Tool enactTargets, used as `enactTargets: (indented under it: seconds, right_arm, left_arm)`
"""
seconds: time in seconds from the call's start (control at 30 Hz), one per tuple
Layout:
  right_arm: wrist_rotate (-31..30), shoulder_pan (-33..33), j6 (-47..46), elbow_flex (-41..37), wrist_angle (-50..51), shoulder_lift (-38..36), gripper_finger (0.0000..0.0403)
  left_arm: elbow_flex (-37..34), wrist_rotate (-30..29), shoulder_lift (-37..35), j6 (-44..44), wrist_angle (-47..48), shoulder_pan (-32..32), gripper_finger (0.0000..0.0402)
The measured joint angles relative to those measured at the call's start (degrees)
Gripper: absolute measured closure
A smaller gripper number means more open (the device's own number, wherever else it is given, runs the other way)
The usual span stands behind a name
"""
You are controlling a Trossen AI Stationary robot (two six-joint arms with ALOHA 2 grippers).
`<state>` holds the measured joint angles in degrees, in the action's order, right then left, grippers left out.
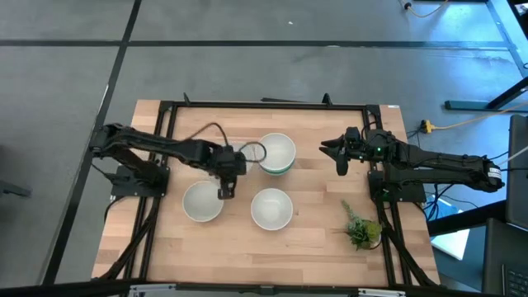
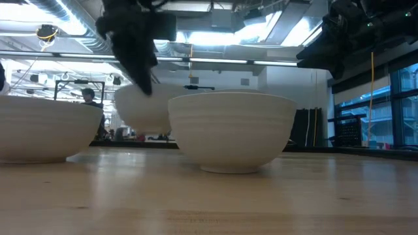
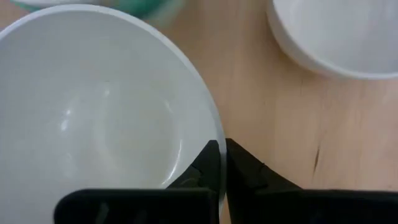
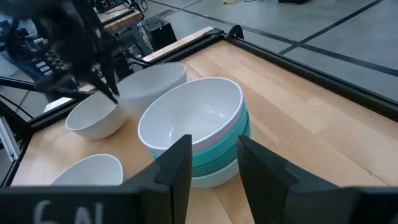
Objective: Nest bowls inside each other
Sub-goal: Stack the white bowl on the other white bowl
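My left gripper [image 1: 224, 188] is shut on a white bowl [image 4: 152, 81], also visible in the low view [image 2: 147, 108], between the stack and the two loose bowls. The stack [image 1: 278, 153] has a white bowl on top of turquoise and pale mint ones [image 4: 224, 158], nested and standing on the table. Two more white bowls stand upright on their bases toward the near edge, one on the left [image 1: 202, 202] and one in the middle [image 1: 272, 208]. My right gripper [image 1: 338, 154] is open and hovers to the right of the stack, touching nothing. My left gripper pinches the white bowl's rim [image 3: 208, 127], one finger inside the bowl and the other finger [image 3: 249, 174] outside. The fingers come from above, pointing down. In the low view the bowl's base hangs a little above the table, and the bowl sits slightly tilted.
A small green plant sprig [image 1: 361, 227] lies near the table's right near corner. A black frame [image 1: 264, 105] runs along the far edge and both sides. Bare wood [image 1: 318, 177] shows between the stack, the middle bowl and the right arm.
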<state>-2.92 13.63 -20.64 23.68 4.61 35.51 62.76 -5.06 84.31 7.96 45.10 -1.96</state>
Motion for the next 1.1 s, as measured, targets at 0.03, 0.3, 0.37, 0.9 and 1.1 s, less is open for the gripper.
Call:
enactTargets:
  seconds: [0.03, 0.3, 0.37, 0.9, 1.1]
  right_arm:
    - [0.01, 0.00, 0.02, 0.00, -0.01, 0.00, 0.0274]
    - [0.00, 0.00, 0.05, 0.00, -0.16, 0.00, 0.0274]
    - [0.00, 0.02, 0.08, 0.00, -0.15, 0.00, 0.0274]
    - [-0.02, 0.11, -0.15, 0.00, -0.07, 0.00, 0.0274]
    - [-0.02, 0.11, -0.18, 0.00, 0.12, 0.00, 0.0274]
  left_arm:
    - [0.00, -0.06, -1.43, -0.40, 0.04, 0.52, 0.0400]
    - [0.24, -0.22, -10.92, -1.02, -4.27, 4.92, 0.0401]
    - [1.44, -0.23, -11.12, -1.09, -5.22, 5.52, 0.0401]
    - [26.30, 0.53, 5.93, -13.02, -0.94, 7.37, 0.0401]
    - [30.41, 2.98, 13.26, -14.16, 1.35, 7.22, 0.0401]
